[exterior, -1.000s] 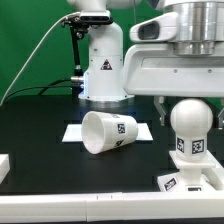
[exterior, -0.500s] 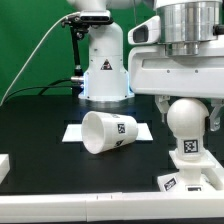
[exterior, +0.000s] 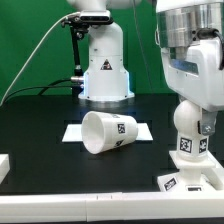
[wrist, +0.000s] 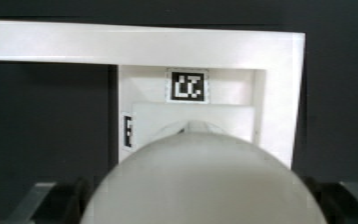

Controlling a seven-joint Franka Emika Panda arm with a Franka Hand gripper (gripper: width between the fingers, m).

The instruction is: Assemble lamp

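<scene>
Grasping, in the gripper (wrist: 194, 202), the white plastic round-ball bulb on its tagged neck (exterior: 190, 141). Closed on the ball from above, with dark fingers (wrist: 55, 205) pressed to either flank in the wrist view.

Holds it upright, neck down, presumably so that the neck's end meets its seat squarely and can be turned along its own axis. Keeps it straight below the gripper, over the white blocky plastic lamp base (exterior: 195, 181), which is tagged on its faces and lies on the black worktop (exterior: 40, 130).

Has neck and base already touching: visible at the joint in the exterior view, covered by the ball in the wrist view.

Looks, as a judgement, like the seating or screwing-in of the bulb, with the task about midway: base down, bulb at it, shade not yet fitted.

Leaves the white tapered cup-like plastic shade (exterior: 108, 132) well apart from the gripper, off toward the exterior view's left. Tipped on its side there, wide mouth turned away from the gripper, resting on the thin flat white marker board (exterior: 72, 132). Probably parked there to stay clear of the arm until wanted, though liable to roll if nudged.

Calls next for letting go of the bulb and turning the gripper back for a fresh grip. Risks crooked seating, or shoving the base aside, if tilted.
</scene>
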